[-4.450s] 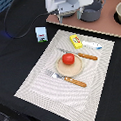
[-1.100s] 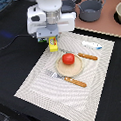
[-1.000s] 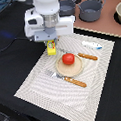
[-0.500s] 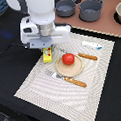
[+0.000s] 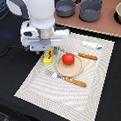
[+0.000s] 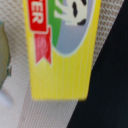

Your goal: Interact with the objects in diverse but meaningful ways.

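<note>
Exterior view, arm: the white Franka arm's gripper (image 5: 47, 51) hangs low over the yellow rectangular packet (image 5: 47, 59); the jaws are wide open.
Exterior view, packet: lies on the striped beige placemat (image 5: 52, 92), just beside the round pale plate (image 5: 69, 70).
Exterior view, plate: carries the red tomato (image 5: 68, 58).
Exterior view, tube: the white tube with blue end (image 5: 92, 45) lies near the placemat's far edge.
Wrist view, packet: the yellow packet (image 6: 65, 65) with red banner fills the frame; one finger visible at the left edge.

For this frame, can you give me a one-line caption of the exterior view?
Robot arm poised over a yellow packet beside a plate holding a tomato on a striped placemat.
</note>
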Robot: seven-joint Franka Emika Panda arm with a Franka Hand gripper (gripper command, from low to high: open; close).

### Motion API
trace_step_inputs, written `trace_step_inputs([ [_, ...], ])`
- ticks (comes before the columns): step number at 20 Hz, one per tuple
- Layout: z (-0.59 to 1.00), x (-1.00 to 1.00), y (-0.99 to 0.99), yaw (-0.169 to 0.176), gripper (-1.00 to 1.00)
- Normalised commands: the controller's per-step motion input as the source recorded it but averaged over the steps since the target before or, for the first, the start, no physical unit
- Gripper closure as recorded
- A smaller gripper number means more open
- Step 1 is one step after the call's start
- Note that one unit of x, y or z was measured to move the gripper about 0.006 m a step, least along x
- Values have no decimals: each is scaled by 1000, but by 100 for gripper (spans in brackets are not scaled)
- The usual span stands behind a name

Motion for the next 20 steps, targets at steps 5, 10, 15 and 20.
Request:
trace_step_inputs([
  [5,667,-526,451,17,-100],
  [10,17,-815,647,23,-100],
  [15,-30,-825,641,16,-100],
  [20,209,-879,496,0,-100],
])
